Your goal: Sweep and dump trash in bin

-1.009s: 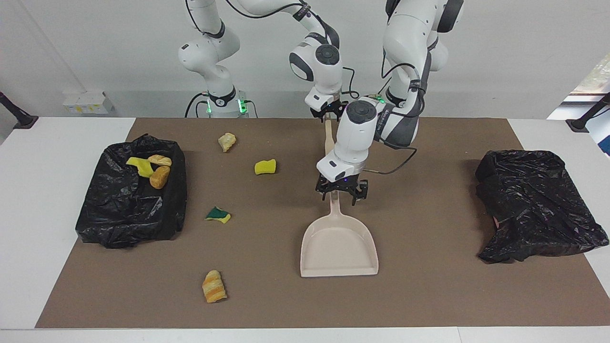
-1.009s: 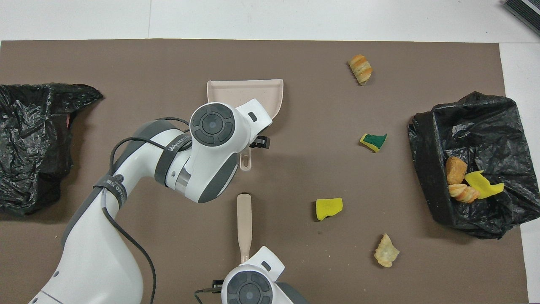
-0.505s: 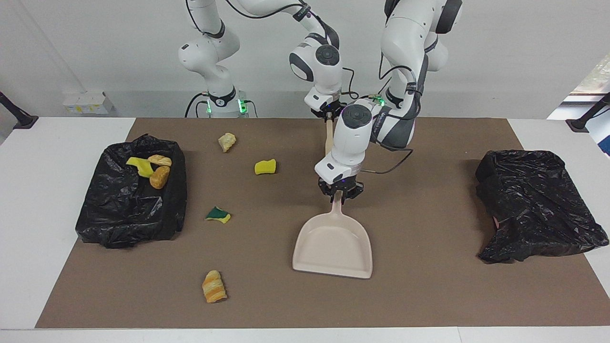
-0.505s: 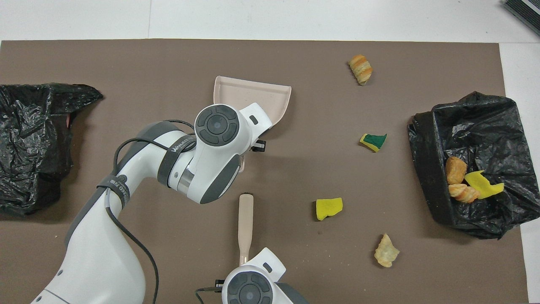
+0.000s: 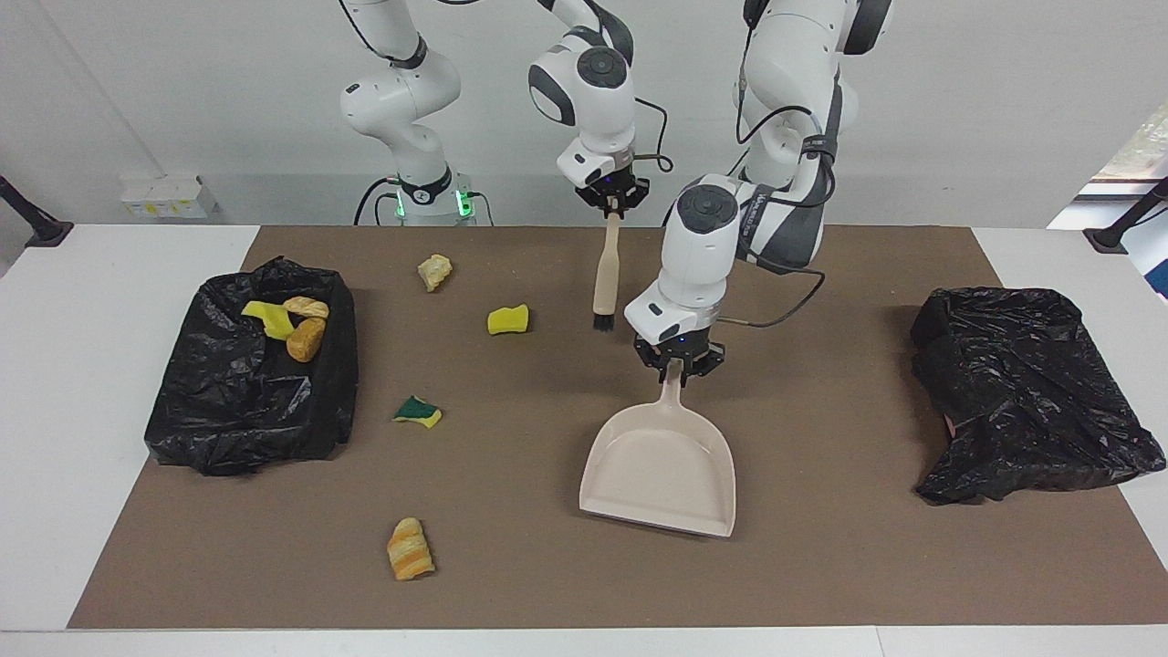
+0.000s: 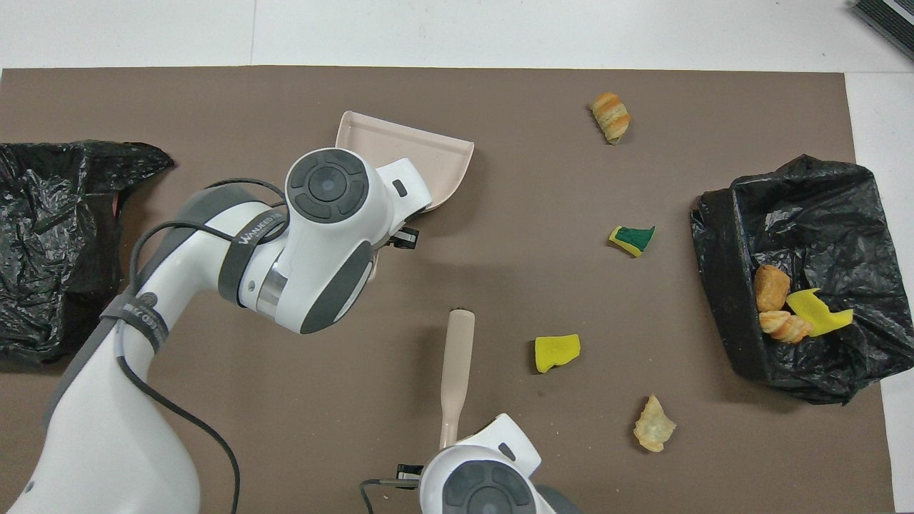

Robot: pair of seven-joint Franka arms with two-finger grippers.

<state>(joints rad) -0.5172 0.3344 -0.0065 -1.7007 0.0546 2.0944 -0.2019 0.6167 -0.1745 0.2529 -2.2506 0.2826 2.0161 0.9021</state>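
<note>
While left gripper (image 5: 680,363) jaws clamp dustpan (image 5: 659,469) handle, right gripper (image 5: 612,203) jaws clamp brush (image 5: 605,274), trash on mat around.

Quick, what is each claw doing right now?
Left gripper: shut on the dustpan handle.
Right gripper: shut on the brush, lifted.

A robotics lab — two white arms bolted at a white table (image 5: 82,383) with a brown mat (image 5: 821,547), bare walls behind
</note>
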